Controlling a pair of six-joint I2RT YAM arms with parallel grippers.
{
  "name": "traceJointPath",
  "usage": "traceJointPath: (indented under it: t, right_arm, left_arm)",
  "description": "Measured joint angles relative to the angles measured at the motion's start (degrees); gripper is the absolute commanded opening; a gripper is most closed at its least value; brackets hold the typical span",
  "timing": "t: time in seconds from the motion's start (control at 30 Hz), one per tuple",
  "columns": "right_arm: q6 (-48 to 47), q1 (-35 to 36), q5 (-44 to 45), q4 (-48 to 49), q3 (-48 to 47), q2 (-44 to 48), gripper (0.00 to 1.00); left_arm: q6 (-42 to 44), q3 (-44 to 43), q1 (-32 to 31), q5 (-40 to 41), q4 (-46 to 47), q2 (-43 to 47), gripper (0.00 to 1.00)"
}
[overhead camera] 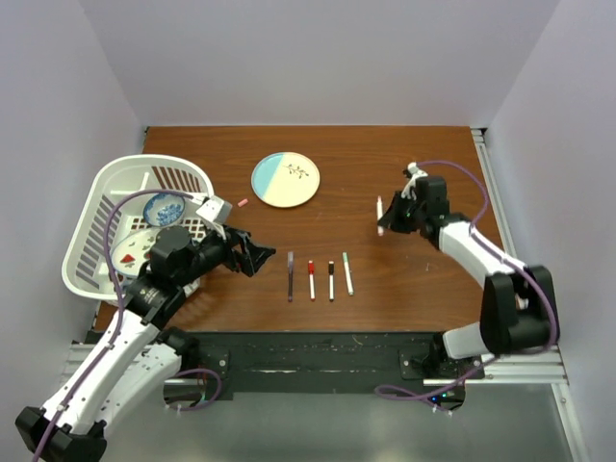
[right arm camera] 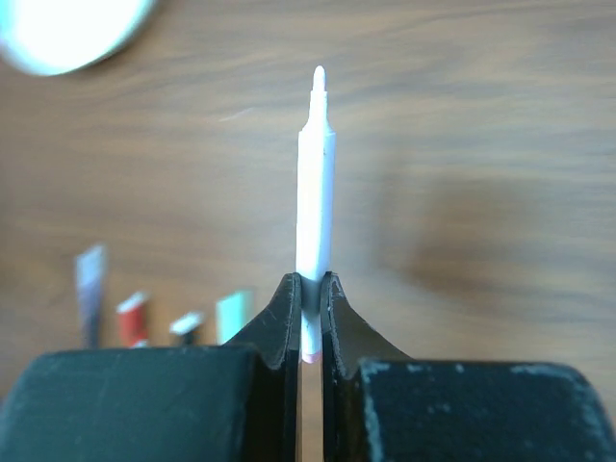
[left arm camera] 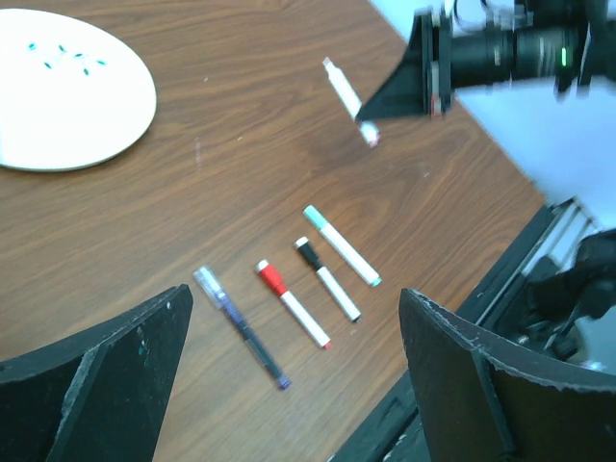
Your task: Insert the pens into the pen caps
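Note:
Four capped pens lie in a row near the front: a dark purple pen [overhead camera: 290, 276], a red-capped pen [overhead camera: 311, 279], a black-capped pen [overhead camera: 331, 280] and a green-capped pen [overhead camera: 347, 273]. The left wrist view shows the same row, purple pen [left arm camera: 241, 325] to green-capped pen [left arm camera: 342, 244]. My right gripper [overhead camera: 388, 218] is shut on an uncapped white pen [right arm camera: 316, 192], held above the table at the right, tip pointing away. A small pink cap [overhead camera: 243, 202] lies beside the basket. My left gripper [overhead camera: 255, 258] is open and empty, left of the row.
A white basket [overhead camera: 96, 221] holding small dishes stands at the left edge. A blue and cream plate [overhead camera: 285, 179] sits at the back centre and shows in the left wrist view [left arm camera: 67, 96]. A black rail runs along the near table edge [overhead camera: 318, 351].

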State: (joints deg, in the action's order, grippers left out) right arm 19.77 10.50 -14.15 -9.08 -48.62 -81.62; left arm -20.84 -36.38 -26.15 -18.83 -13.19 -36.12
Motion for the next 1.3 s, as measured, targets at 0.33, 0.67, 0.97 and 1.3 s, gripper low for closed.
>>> traceJointPath:
  t: [0.33, 0.67, 0.97, 1.3]
  right_arm:
    - [13.9, 20.9, -5.0, 19.1, 18.9, 21.7, 0.00]
    - [22.6, 31.5, -4.9, 29.5, 22.0, 25.8, 0.00]
    - [25.2, 35.7, -4.8, 34.0, 22.3, 25.9, 0.00]
    - [25.3, 36.7, -4.4, 33.9, 22.9, 26.1, 0.24]
  left_arm:
    - [-13.0, 4.5, 0.0, -5.8, 15.4, -8.7, 0.85]
    - [-20.8, 7.1, -3.3, -10.2, 30.9, -18.1, 0.77]
    - [-22.2, 6.9, -8.8, -9.9, 36.9, -23.6, 0.43]
    - [-24.8, 6.6, -9.2, -13.6, 43.0, -25.3, 0.00]
